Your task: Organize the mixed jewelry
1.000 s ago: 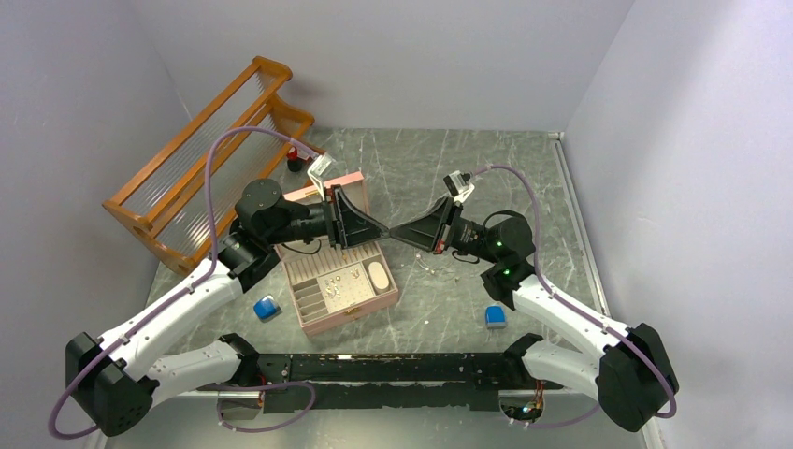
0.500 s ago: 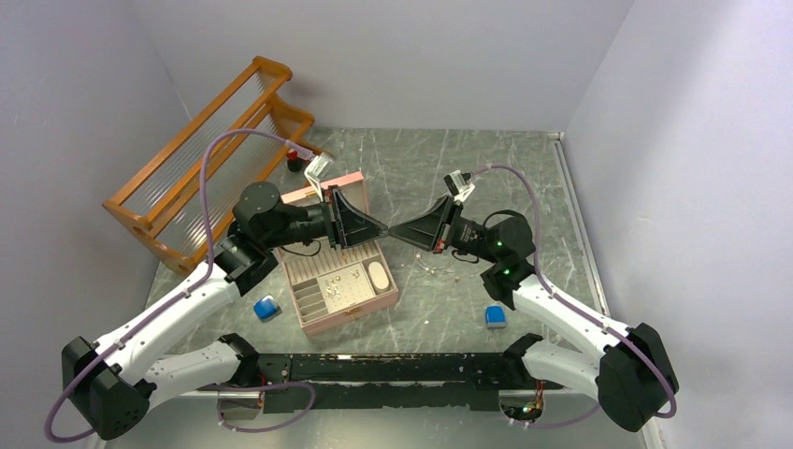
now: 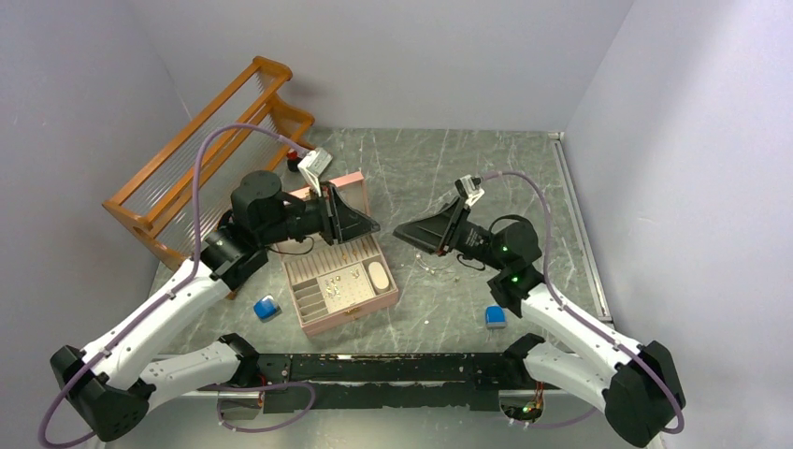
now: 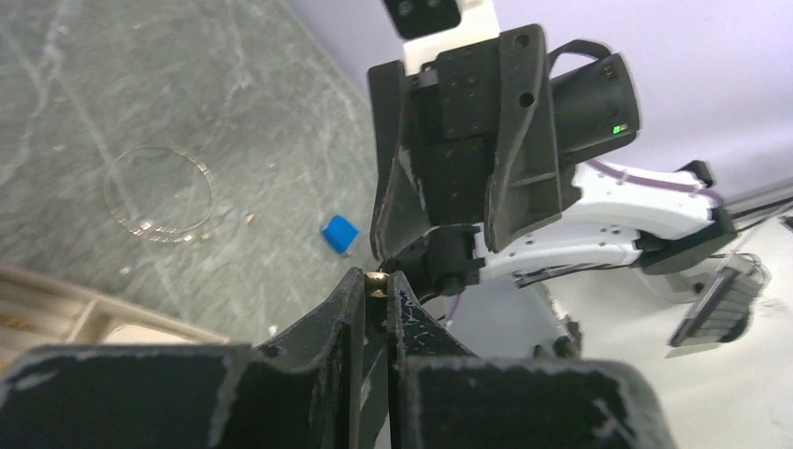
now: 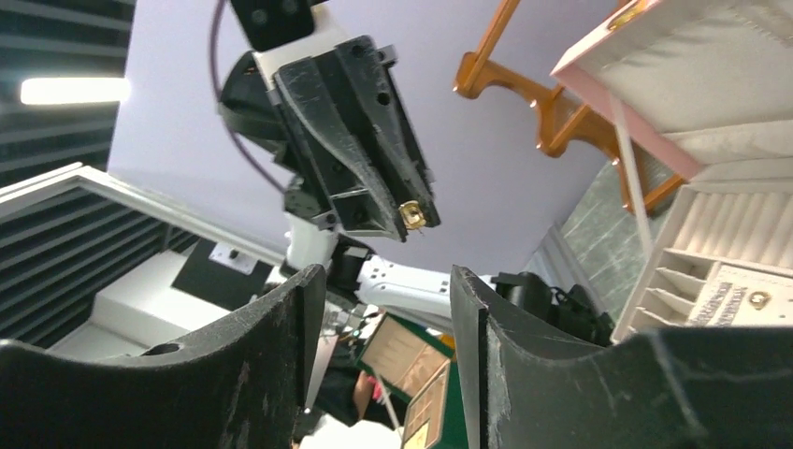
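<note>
- first, nearest the bases, a blue block (image 3: 266,307) sits left of the box's front and a second block (image 3: 495,316) lies by the right arm; neither is jewelry, so leave both alone.
- next comes the pink box (image 3: 351,316), open on the worktop (image 3: 486,168) with its lid (image 3: 348,187) standing at the back. several tiny pieces (image 3: 341,279) already lie in the tray, so i judge it to be the target.
- right of the box the hoop (image 4: 159,195) lies flat on the worktop with a few loose bits (image 4: 248,217) near it, unsorted.
- above the tray's far right corner hangs the left gripper (image 3: 374,224), jaws pinched narrow on a gold piece (image 4: 376,280) held only at the very tips.
 - the grip looks slight: hold the pinch firm and move slowly.
 - tip the jaws down into a free compartment and get low before letting go, so the piece cannot bounce out.
 - stay forward of the upright lid.
- facing it, close but apart, is the right gripper (image 3: 400,232), jaws wide and holding nothing.
 - it would do well to back off to the right, giving the left arm room, and then drop toward the hoop.
- farthest, at the back left, stands the wooden rack (image 3: 206,159); mind the left elbow near it.
</note>
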You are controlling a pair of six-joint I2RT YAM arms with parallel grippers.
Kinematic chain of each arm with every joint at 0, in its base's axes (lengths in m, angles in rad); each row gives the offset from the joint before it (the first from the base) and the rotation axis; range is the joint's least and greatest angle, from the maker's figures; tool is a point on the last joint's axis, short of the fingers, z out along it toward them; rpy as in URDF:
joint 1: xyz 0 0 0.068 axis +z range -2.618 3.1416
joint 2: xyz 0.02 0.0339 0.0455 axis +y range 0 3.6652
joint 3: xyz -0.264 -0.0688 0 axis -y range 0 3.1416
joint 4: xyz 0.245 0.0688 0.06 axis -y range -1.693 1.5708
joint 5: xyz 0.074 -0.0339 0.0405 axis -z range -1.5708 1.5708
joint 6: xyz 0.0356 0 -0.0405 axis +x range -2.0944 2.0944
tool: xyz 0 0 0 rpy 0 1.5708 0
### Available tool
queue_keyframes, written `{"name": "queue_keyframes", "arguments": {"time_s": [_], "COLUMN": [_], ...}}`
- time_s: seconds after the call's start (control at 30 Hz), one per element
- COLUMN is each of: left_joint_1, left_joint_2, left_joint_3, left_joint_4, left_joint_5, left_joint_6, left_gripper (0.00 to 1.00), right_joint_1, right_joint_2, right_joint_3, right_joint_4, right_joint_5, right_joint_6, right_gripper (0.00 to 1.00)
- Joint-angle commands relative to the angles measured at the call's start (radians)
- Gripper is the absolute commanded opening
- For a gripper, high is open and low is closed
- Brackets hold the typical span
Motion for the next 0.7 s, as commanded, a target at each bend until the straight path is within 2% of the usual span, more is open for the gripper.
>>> {"name": "queue_keyframes", "arguments": {"time_s": [0.0,0.13,0.27,0.37,0.53,0.67], "left_joint_1": [-0.001,-0.001,-0.004,-0.020,-0.078,-0.086], "left_joint_2": [0.021,0.078,0.129,0.168,0.252,0.303], "left_joint_3": [0.138,0.263,0.316,0.322,0.328,0.315], "left_joint_4": [-0.295,-0.566,-0.734,-0.779,-0.849,-0.859], "left_joint_5": [-0.071,-0.172,-0.272,-0.357,-0.498,-0.522], "left_joint_6": [0.144,0.270,0.351,0.364,0.390,0.406], "left_gripper": [0.09,0.11,0.12,0.12,0.12,0.12], "right_joint_1": [-0.008,-0.003,0.024,0.051,0.107,0.154], "right_joint_2": [-0.049,-0.105,-0.151,-0.146,-0.069,0.003], "right_joint_3": [-0.014,-0.010,-0.073,-0.164,-0.285,-0.347], "right_joint_4": [-0.158,-0.438,-0.600,-0.592,-0.474,-0.362], "right_joint_5": [0.094,0.214,0.370,0.447,0.518,0.560], "right_joint_6": [-0.108,-0.271,-0.351,-0.348,-0.307,-0.285], "right_gripper": [0.55,0.55,0.55,0.54,0.51,0.50]}}
